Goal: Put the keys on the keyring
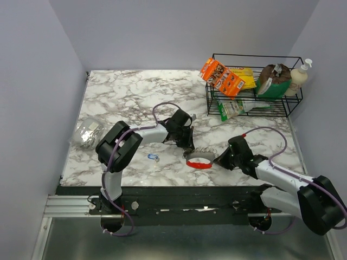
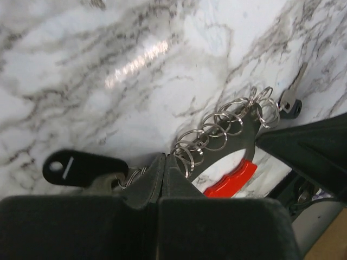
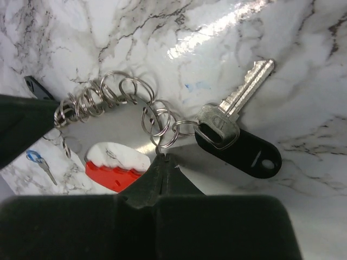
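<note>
Both claws are clenched on the keyring (image 1: 199,161), the left gripper (image 2: 165,162) and right gripper (image 3: 162,162) at opposite ends, while the blue-headed key (image 1: 153,157) lies loose left of the keyring, nearer the left arm, with both pinch points hidden behind the fingers.

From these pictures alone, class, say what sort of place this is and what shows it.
Likely a robot test booth: plain walls enclose a marble-look table, arms are bolted at its edge, a wire basket holds groceries.
</note>
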Controlling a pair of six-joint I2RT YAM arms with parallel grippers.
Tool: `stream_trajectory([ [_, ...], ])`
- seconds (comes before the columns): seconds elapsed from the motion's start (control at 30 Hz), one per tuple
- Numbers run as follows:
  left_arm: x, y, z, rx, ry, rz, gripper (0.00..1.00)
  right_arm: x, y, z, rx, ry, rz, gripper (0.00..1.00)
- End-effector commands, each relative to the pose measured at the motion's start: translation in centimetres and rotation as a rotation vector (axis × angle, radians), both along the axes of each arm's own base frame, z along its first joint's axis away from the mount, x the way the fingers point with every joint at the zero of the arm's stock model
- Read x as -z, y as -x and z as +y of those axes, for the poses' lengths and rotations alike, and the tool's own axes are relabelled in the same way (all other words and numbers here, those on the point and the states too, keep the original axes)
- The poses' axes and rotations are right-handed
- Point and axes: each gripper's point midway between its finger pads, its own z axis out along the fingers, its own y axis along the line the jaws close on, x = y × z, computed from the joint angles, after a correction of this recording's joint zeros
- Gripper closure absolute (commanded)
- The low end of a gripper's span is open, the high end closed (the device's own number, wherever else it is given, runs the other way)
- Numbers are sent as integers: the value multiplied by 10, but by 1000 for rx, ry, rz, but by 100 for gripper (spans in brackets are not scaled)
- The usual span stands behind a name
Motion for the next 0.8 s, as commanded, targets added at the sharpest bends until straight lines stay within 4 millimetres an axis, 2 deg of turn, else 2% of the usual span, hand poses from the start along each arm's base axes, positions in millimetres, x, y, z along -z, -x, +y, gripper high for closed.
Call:
stream_trajectory([
  [0.0, 45, 55, 43, -13, -175, 124, 100, 26, 11, -21, 20, 123, 78, 100],
  [0.07, 42, 66, 47, -21, -172, 132, 100, 23, 2, -18, 17, 127, 62, 100],
  [0.13, 48, 82, 58, -26, -194, 158, 100, 24, -4, -16, -3, 145, 50, 100],
  [0.17, 44, 86, 60, -37, -187, 162, 100, 18, -13, -11, -11, 139, 31, 100],
  [0.2, 47, 95, 66, -41, -194, 182, 100, 16, -17, -9, -36, 146, 21, 100],
  [0.27, 41, 102, 67, -46, -171, 185, 100, 17, -26, -1, -76, 149, 17, 100],
  [0.33, 37, 110, 68, -58, -154, 204, 100, 8, -40, 15, -143, 133, -10, 100],
  [0.37, 30, 113, 63, -52, -135, 194, 100, 15, -43, 15, -160, 153, 9, 100],
  [0.4, 28, 115, 63, -59, -131, 201, 100, 5, -50, 28, -214, 122, -9, 100],
  [0.47, 17, 116, 58, -55, -114, 190, 100, 4, -52, 32, -237, 124, 6, 100],
  [0.63, 1, 117, 46, -46, -47, 168, 100, -12, -61, 28, -232, 153, -64, 100],
  [0.77, 10, 119, 41, -48, -45, 206, 100, -24, -63, 14, -222, 220, -93, 100],
])
